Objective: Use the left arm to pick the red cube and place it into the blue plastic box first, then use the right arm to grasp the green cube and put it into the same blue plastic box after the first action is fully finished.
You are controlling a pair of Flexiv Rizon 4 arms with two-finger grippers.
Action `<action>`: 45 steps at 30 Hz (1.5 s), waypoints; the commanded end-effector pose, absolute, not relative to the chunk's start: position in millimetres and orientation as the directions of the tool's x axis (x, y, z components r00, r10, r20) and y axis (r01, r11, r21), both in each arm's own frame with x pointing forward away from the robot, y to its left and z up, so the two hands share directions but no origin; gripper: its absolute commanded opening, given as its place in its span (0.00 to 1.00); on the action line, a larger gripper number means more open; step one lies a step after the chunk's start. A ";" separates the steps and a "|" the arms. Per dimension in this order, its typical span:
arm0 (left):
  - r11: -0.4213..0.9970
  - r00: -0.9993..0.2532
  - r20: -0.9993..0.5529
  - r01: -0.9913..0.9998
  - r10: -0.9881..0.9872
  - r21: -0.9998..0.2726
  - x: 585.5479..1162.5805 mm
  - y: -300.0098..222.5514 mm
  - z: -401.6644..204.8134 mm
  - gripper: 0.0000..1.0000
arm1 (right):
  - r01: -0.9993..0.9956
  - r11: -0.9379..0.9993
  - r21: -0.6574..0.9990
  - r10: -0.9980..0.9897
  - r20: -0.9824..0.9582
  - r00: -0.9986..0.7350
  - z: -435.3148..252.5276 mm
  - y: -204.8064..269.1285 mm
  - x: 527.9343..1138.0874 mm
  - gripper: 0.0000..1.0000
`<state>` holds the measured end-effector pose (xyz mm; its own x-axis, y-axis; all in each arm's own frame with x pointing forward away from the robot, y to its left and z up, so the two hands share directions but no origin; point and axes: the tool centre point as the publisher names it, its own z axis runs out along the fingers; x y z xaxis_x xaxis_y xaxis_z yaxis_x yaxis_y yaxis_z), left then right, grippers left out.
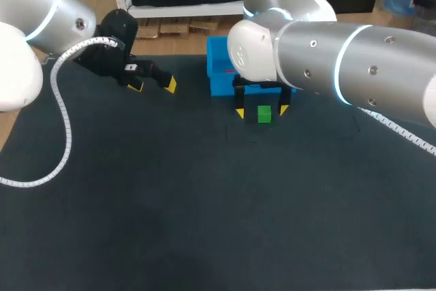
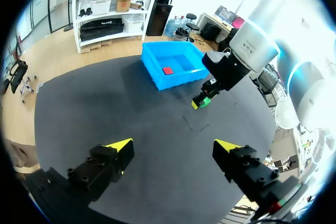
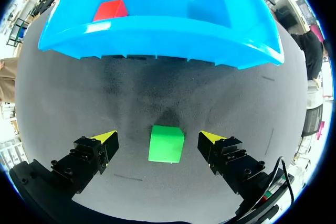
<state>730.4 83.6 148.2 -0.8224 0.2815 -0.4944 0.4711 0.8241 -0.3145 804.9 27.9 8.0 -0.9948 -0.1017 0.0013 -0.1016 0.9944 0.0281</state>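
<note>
Lying in the box: red cube (image 3: 110,10), on the floor of the blue box (image 1: 219,85), in its left part, close to the near wall.
Box: on the far side of the table (image 1: 204,202), a little right of the middle, open side up.
Green cube (image 3: 166,143): flat on the table, just near of the box's near wall and not touching it.
Right gripper (image 3: 158,137): low over the table at the green cube, fingers spread wide with one on each side of it. A gap shows on both sides, and neither yellow tip touches the cube.
Left gripper (image 1: 153,86): raised above the table, left of the box and well apart from it, with fingers spread and nothing between them.
Right arm: comes in from the right and hides much of the box in the head view.
</note>
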 end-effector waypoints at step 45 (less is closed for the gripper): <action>0.824 -0.822 -0.495 0.471 0.281 -0.315 730.2 84.1 148.4 1.00 | -0.079 0.996 0.029 -0.080 0.009 -0.997 -10.7 23.8 800.9 1.00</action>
